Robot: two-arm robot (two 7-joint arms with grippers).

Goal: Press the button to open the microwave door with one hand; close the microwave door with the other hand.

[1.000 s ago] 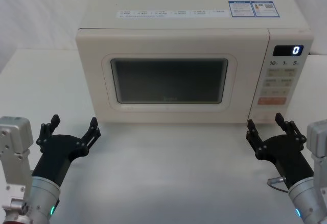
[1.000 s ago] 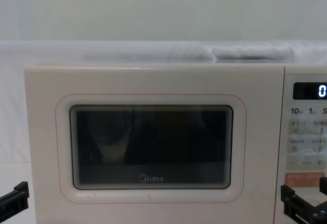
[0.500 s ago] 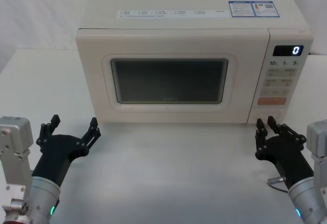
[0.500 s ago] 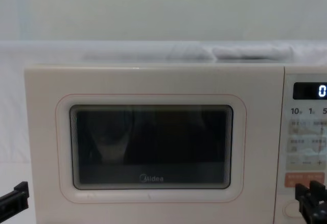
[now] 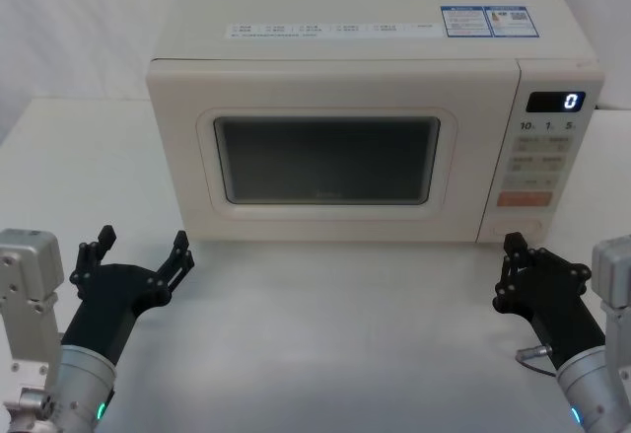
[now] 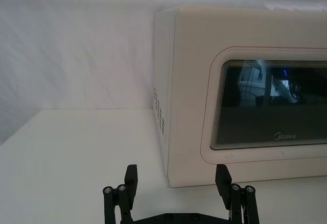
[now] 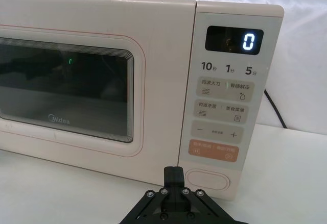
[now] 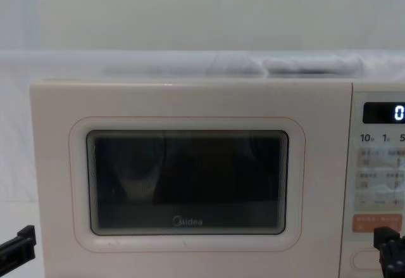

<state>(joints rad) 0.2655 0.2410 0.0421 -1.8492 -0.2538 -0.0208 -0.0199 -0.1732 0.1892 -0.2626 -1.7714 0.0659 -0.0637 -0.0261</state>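
Note:
The microwave door (image 5: 325,162) is closed; its dark window and "Midea" logo face me (image 8: 186,183) (image 7: 76,81) (image 6: 265,106). The wide pill-shaped button (image 7: 207,179) sits at the bottom of the control panel (image 5: 515,227) (image 8: 367,259). My right gripper (image 5: 514,246) is shut and empty, its joined tips low in front of the button and a short way off it (image 7: 173,173) (image 8: 386,235). My left gripper (image 5: 143,239) hovers open and empty near the table's front left, ahead of the microwave's left corner (image 6: 177,172).
An orange key (image 7: 214,150) lies just above the button, and the display (image 7: 234,40) reads 0. A black cable (image 7: 273,109) runs down behind the microwave's right side. The white table (image 5: 325,334) stretches between my two arms.
My right gripper's fingers have closed from wide apart to fully shut, staying before the control panel. The left arm has not moved. The door stays closed.

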